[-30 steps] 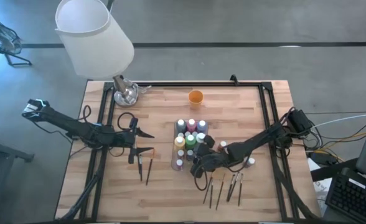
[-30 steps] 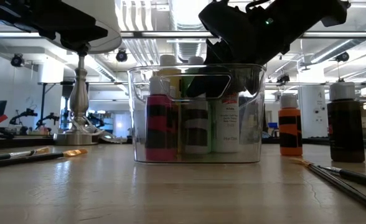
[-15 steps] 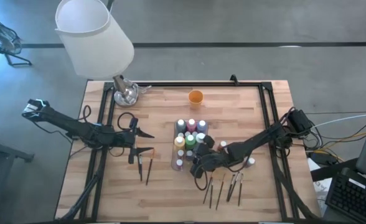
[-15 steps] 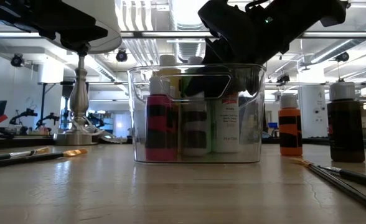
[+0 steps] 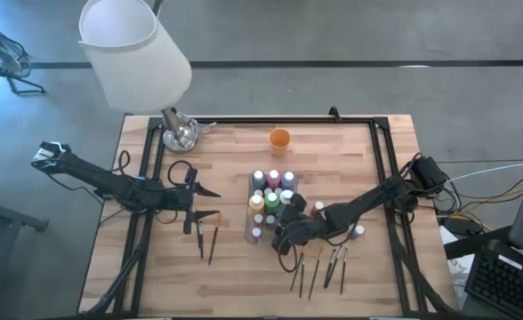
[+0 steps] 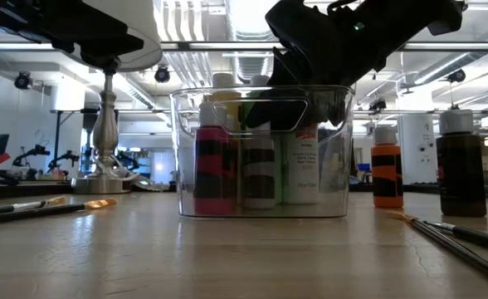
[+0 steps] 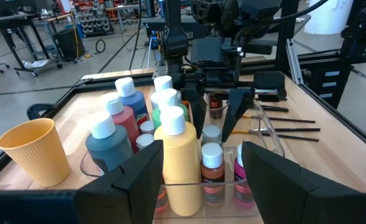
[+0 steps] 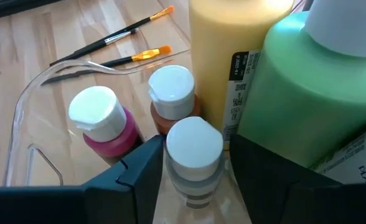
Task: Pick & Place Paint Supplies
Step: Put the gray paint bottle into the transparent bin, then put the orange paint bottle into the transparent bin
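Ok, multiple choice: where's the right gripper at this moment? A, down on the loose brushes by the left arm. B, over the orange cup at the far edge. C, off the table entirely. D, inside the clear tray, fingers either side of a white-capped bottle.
D: the right gripper sits inside the clear tray, its fingers open on either side of a small white-capped bottle, not closed on it.

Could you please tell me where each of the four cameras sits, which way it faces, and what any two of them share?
High view: above the table, looking straight down; both arms show, with the right gripper over the clear tray.
Low view: at table-top height, looking level at the clear tray; a dark arm hangs above it.
Left wrist view: behind the open left gripper, facing the yellow bottle.
Right wrist view: inside the tray, fingers astride a white-capped bottle.
Shared: both wrist views show the yellow bottle.
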